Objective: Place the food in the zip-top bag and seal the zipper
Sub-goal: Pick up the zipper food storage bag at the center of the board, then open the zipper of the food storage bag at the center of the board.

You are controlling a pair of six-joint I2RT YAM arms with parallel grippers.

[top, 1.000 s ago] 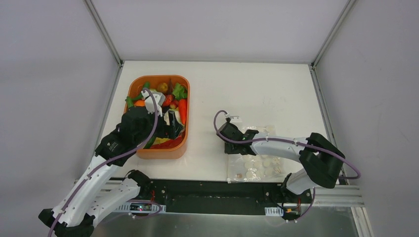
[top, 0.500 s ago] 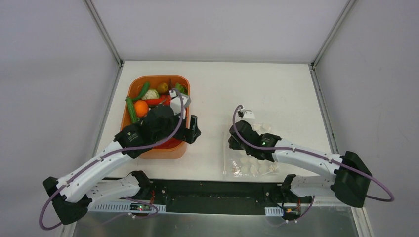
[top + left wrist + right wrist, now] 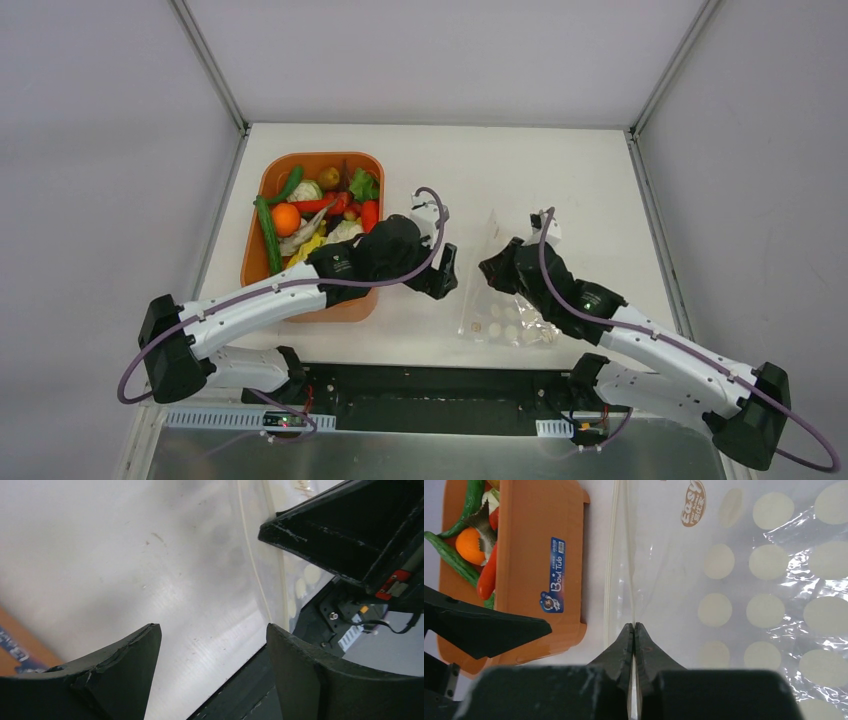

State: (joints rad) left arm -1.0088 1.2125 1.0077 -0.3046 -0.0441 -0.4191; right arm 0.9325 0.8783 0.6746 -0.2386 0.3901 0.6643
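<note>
The food lies in the orange tub point(image 3: 262, 262): an orange ball point(image 3: 285, 219), a green piece point(image 3: 268, 228), red pieces point(image 3: 370, 213). The dotted zip-top bag point(image 3: 508, 322) lies right of the tub near the table's front edge, with no food visible inside. My right gripper point(image 3: 493, 270) is shut on the bag's left edge by the zipper point(image 3: 612, 555) and holds that edge raised; its tips point(image 3: 634, 627) pinch one clear layer. My left gripper point(image 3: 446, 276) is open and empty between tub and bag, just left of the right gripper. In the left wrist view its fingers point(image 3: 212, 632) straddle bare table beside the bag's edge point(image 3: 251, 560).
The tub point(image 3: 549, 555) shows in the right wrist view with the orange ball point(image 3: 469, 545) inside. The table's front edge and the black base rail point(image 3: 430, 385) run well in front of both grippers. Grey walls enclose the table on three sides.
My left arm has swung right from over the tub to the bag's left edge, its gripper empty. My right gripper has moved right and lifted the bag's left edge, and the bag has shifted.
</note>
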